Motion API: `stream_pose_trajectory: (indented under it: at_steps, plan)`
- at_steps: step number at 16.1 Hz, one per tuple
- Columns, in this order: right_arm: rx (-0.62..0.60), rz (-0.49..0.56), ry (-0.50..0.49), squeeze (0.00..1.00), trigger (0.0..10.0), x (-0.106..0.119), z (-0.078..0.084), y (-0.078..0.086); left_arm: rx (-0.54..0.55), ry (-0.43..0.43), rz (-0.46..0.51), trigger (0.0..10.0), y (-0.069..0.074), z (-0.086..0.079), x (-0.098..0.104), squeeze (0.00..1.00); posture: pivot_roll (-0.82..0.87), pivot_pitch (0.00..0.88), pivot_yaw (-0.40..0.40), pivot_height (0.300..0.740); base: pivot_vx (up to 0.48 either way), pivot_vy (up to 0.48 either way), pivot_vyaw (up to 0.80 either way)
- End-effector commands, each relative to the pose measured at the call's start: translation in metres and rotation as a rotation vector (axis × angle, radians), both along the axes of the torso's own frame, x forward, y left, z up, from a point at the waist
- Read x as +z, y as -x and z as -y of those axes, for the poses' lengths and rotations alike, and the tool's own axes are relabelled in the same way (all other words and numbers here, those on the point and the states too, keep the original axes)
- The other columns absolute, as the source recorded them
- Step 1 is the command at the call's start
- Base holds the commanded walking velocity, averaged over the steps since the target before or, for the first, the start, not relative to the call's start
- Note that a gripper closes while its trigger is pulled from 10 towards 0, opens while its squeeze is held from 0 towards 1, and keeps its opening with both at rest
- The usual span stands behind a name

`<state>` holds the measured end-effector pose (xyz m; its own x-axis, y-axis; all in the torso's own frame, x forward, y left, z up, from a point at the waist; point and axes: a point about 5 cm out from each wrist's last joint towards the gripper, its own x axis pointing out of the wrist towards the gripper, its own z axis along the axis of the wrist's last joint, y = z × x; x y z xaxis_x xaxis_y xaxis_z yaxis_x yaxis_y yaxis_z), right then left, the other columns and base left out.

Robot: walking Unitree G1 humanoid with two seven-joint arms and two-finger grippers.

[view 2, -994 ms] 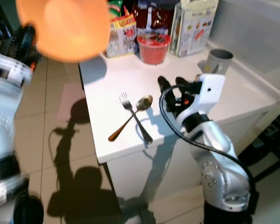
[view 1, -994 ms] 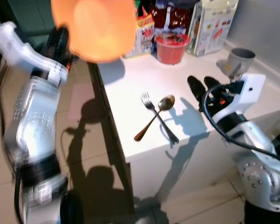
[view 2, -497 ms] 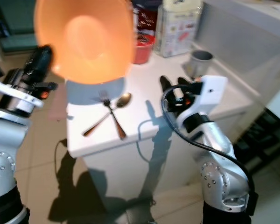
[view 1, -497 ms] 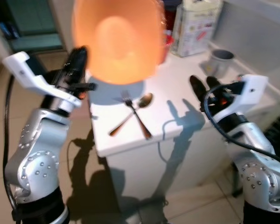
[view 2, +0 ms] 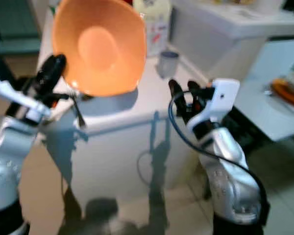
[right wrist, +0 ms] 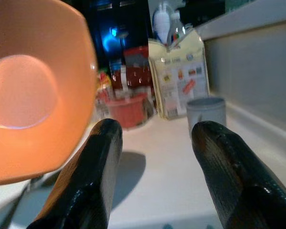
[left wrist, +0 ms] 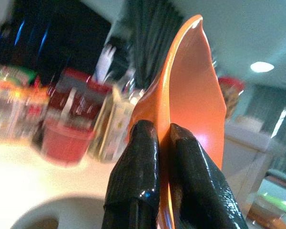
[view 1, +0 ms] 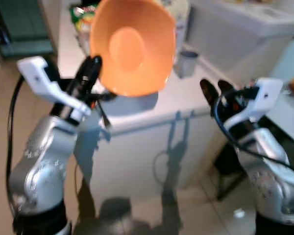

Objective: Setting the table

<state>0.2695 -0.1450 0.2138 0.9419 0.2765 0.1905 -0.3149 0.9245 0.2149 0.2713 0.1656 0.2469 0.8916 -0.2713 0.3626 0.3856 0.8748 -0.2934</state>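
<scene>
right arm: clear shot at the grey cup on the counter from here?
Probably yes. The right gripper is open and holds nothing, and in its wrist view the grey cup stands ahead between the fingers with bare white counter before it. The orange bowl, clamped in the left gripper, hangs off to the side.

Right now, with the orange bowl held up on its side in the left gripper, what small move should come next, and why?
Probably carry the orange bowl on to the right, away from the white counter and toward the other table. The bowl is pinched by its rim, tipped with its inside facing the head camera, above the counter edge. The right gripper is open and holds nothing.
</scene>
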Motion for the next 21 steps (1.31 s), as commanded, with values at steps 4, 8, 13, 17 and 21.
stream_pose_trajectory:
  at_steps: [4,8,13,17,21]
  plan:
    - [-0.134,0.020,0.111,0.00,10.0,-0.003,0.010,-0.006,0.137,-0.139,-0.039,10.0,-0.021,0.006,-0.009,0.00,-0.02,0.000,0.007,0.740,0.000,-0.480,0.12]
    - [-0.157,0.012,0.150,0.00,10.0,-0.010,0.012,-0.007,0.222,-0.250,-0.122,10.0,-0.031,0.012,-0.038,0.00,-0.04,0.000,0.023,0.740,0.000,-0.480,0.80]
    - [-0.167,0.008,0.172,0.00,10.0,-0.017,0.010,-0.009,0.267,-0.295,-0.096,10.0,-0.035,0.014,-0.039,0.00,-0.04,0.000,0.014,0.740,0.000,-0.480,0.80]
    - [-0.177,0.017,0.183,0.00,10.0,-0.016,0.013,-0.012,0.270,-0.295,-0.062,10.0,-0.038,0.021,-0.036,0.00,-0.04,0.000,0.011,0.740,0.000,-0.480,0.80]
    - [-0.192,0.030,0.157,0.00,10.0,-0.015,0.015,-0.011,0.257,-0.273,-0.035,10.0,-0.037,0.022,-0.031,0.00,-0.05,0.000,0.010,0.740,0.000,-0.480,0.40]
